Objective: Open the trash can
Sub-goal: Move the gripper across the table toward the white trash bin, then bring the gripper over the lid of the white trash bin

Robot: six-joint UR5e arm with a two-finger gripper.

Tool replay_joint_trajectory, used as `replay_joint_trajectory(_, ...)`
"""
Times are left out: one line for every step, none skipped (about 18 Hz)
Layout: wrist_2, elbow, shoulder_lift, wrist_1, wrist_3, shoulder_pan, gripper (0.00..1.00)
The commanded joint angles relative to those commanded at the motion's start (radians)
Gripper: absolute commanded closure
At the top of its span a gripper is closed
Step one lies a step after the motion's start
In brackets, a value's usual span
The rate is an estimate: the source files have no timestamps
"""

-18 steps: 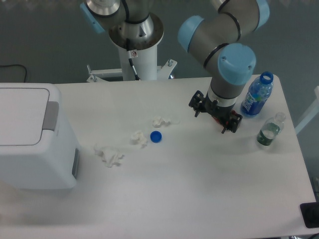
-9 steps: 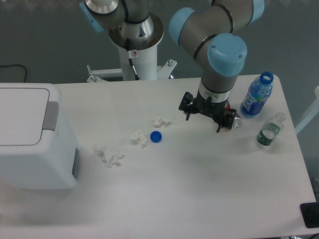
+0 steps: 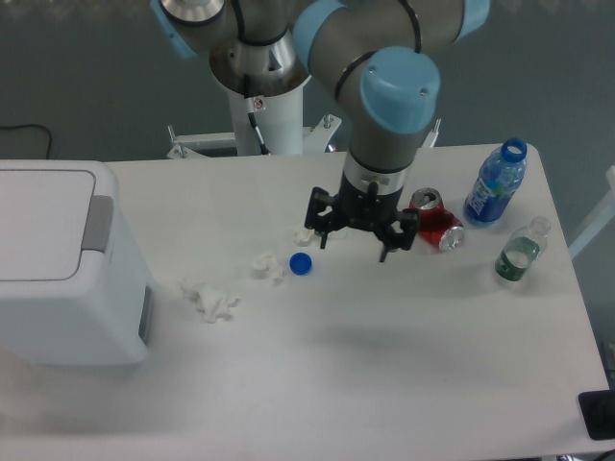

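The trash can is a large white boxy bin at the table's left edge, with a flat white lid lying shut and a grey push-strip along the lid's right side. My gripper hangs above the middle of the table, far to the right of the can, just right of the crumpled tissues. Its fingers are spread apart and hold nothing.
Three crumpled white tissues and a blue bottle cap lie mid-table. A crushed red can, a blue-capped water bottle and a small clear bottle stand at the right. The robot's base rises behind.
The arm has swung left, carrying the gripper from beside the bottles toward the table's middle. The red can, hidden before, now shows. The trash can has not changed.
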Motion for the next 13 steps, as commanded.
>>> replay_joint_trajectory(0.000, 0.006, 0.003, -0.014, -0.018, -0.009, 0.34)
replay_joint_trajectory(0.000, 0.015, 0.005, -0.031, -0.037, -0.017, 0.36)
replay_joint_trajectory(0.000, 0.023, 0.005, -0.052, -0.057, -0.028, 0.40)
replay_joint_trajectory(-0.005, 0.032, 0.005, -0.070, -0.083, -0.037, 0.45)
replay_joint_trajectory(-0.009, 0.038, 0.006, -0.083, -0.109, -0.048, 0.47)
replay_joint_trajectory(-0.012, 0.038, 0.008, -0.086, -0.135, -0.058, 0.52)
replay_joint_trajectory(-0.015, 0.038, 0.009, -0.089, -0.163, -0.072, 0.55)
replay_joint_trajectory(-0.015, 0.043, 0.014, -0.094, -0.195, -0.086, 0.59)
replay_joint_trajectory(-0.017, 0.048, 0.014, -0.094, -0.222, -0.101, 0.63)
replay_joint_trajectory(-0.015, 0.051, 0.014, -0.095, -0.244, -0.117, 0.63)
replay_joint_trajectory(-0.017, 0.054, 0.015, -0.098, -0.262, -0.129, 0.64)
replay_joint_trajectory(-0.017, 0.057, 0.015, -0.101, -0.281, -0.144, 0.65)
replay_joint_trajectory(-0.015, 0.057, 0.015, -0.106, -0.302, -0.160, 0.68)
